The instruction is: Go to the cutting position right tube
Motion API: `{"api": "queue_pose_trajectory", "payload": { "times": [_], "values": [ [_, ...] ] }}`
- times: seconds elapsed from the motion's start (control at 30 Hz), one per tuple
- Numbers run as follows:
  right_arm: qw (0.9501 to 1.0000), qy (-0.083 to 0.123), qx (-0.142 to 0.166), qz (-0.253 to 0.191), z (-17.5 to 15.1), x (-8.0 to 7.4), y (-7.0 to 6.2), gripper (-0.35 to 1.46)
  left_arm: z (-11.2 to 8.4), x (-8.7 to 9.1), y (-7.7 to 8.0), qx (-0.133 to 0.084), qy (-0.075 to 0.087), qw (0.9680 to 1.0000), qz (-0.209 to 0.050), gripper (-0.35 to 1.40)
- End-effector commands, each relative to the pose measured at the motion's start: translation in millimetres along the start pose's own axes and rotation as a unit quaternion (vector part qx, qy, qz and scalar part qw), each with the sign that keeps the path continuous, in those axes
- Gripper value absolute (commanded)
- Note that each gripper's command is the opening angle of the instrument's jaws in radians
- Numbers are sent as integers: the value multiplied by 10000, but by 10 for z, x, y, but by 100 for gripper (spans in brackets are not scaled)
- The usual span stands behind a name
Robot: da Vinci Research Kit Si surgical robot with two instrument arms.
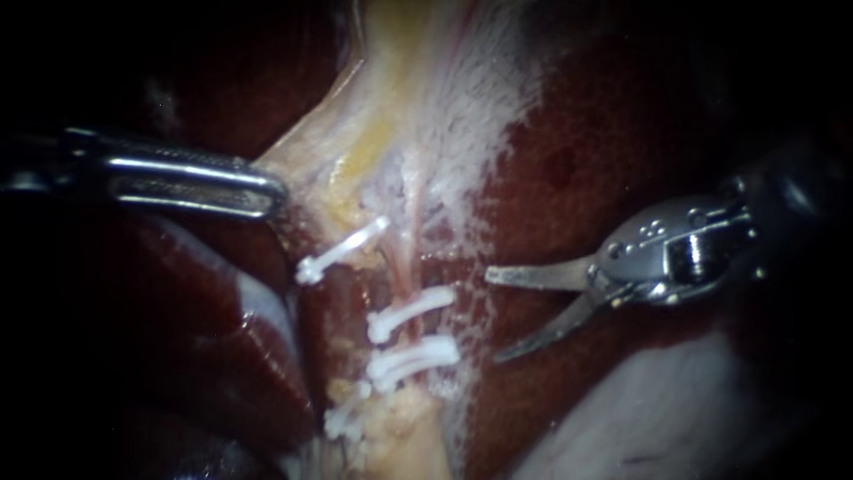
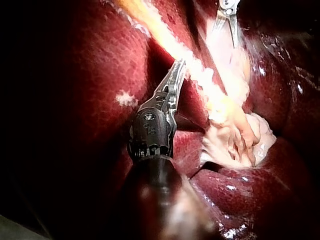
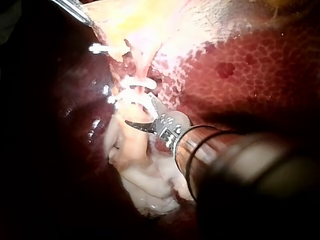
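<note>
Right instrument [image 1: 492, 316], jaws parted (near clips [image 1: 413, 311])

The left instrument [image 1: 277, 191] ends in two long, narrow jaws of bright steel, with a slot along them and fine teeth. Its wrist is of dark grey metal (a small round pin shows on it), and the shaft is black. The right instrument [image 1: 493, 316] has two thin, slightly curved grey blades, a silver wrist with small round holes, and an orange-brown sleeve with black lines on its shaft.
</note>
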Motion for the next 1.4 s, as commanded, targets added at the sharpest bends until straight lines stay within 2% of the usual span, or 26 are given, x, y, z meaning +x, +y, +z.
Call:
{"api": "queue_pose_trajectory", "payload": {
  "times": [0.03,0.23,0.57,1.1,1.4],
  "values": [
    [10000,-29,48,24,3,-1,0,81,-3,-4,-2,-23,-32,10000,14,-35],
    [9995,-122,244,167,21,1,0,60,-15,-16,-5,-53,-81,9999,61,-35],
    [9986,-233,417,235,41,5,7,21,-16,-17,-8,-62,-81,9999,56,-35],
    [9987,-242,352,265,72,7,28,19,-15,-18,-12,-80,-82,9999,54,-35],
    [9986,-229,361,306,89,14,36,19,-14,-19,-16,-94,-83,9999,52,-35]
  ]
}}
